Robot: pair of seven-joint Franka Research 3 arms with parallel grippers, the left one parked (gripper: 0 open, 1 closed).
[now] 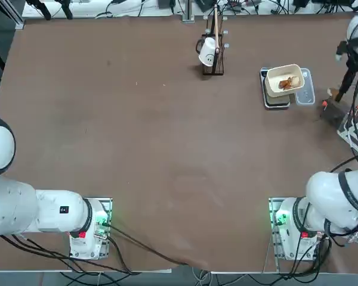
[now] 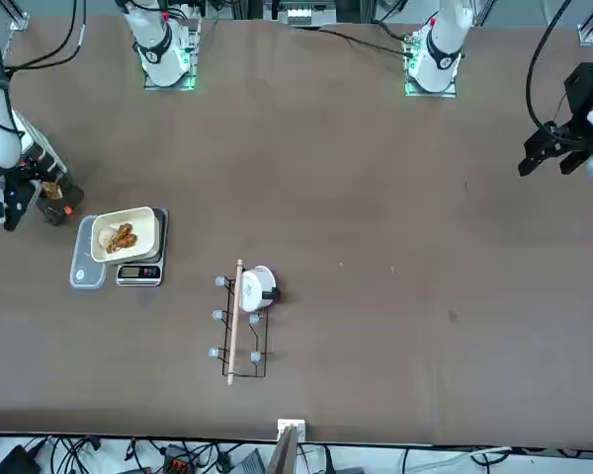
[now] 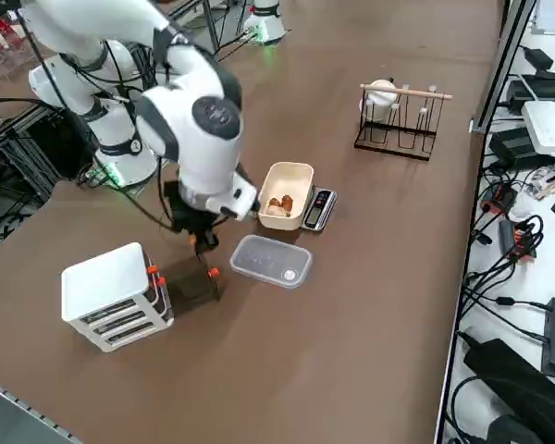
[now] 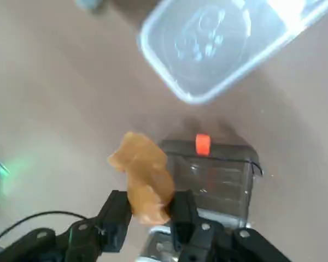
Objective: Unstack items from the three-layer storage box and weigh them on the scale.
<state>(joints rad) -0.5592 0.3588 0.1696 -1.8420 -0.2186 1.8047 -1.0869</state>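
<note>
Orange-tan food lump (image 4: 145, 177) pinched upright in right gripper (image 4: 147, 210) jaws; cream rounded tray (image 3: 287, 195) on dark scale (image 3: 317, 209) lay beyond clear plastic container (image 3: 271, 261), away from white three-layer storage box (image 3: 114, 294).

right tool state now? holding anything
right tool: shut on an orange-tan food piece, lifted above the table near the clear container.

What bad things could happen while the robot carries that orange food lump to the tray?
The right end effector pinches the orange-tan lump only at its lower end, so it might slip out. The clear container lies between it and the cream tray, so the lump may land there. The tray on the scale is light and could get nudged.
</note>
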